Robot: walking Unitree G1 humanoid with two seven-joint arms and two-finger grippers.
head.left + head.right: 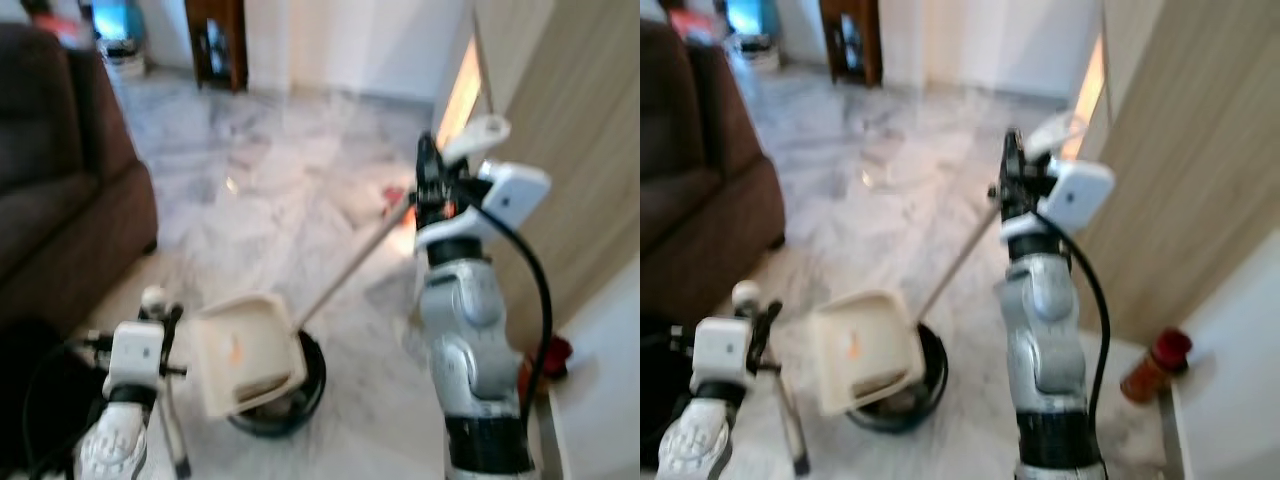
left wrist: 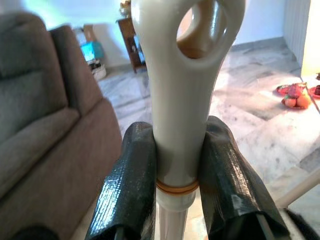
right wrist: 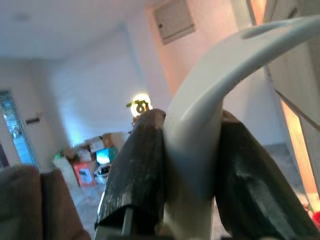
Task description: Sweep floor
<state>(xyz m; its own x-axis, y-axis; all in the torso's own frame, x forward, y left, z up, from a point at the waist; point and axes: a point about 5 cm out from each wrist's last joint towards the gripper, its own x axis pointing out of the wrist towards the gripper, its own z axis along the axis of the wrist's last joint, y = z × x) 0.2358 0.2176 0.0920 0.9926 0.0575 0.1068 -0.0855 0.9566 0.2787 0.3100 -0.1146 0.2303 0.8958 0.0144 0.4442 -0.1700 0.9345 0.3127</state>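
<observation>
My left gripper (image 2: 177, 165) is shut on the cream handle (image 2: 182, 65) of a broom. A cream dustpan (image 1: 245, 350) tilts over a dark round object (image 1: 295, 395) on the marble floor (image 1: 270, 190); some debris lies in the pan. In the eye views this gripper (image 1: 155, 305) sits low at the left. My right gripper (image 3: 192, 165) is shut on the white curved end (image 3: 235, 55) of the dustpan's handle. That gripper (image 1: 435, 190) is raised at the right, and the thin pole (image 1: 350, 265) slants down from it to the cream dustpan.
A brown sofa (image 1: 60, 190) fills the left side. A wooden panel wall (image 1: 580, 130) runs close along the right, with a red-capped bottle (image 1: 1155, 365) at its foot. Something red (image 1: 393, 196) lies on the floor farther ahead. Dark wooden furniture (image 1: 215, 40) stands at the back.
</observation>
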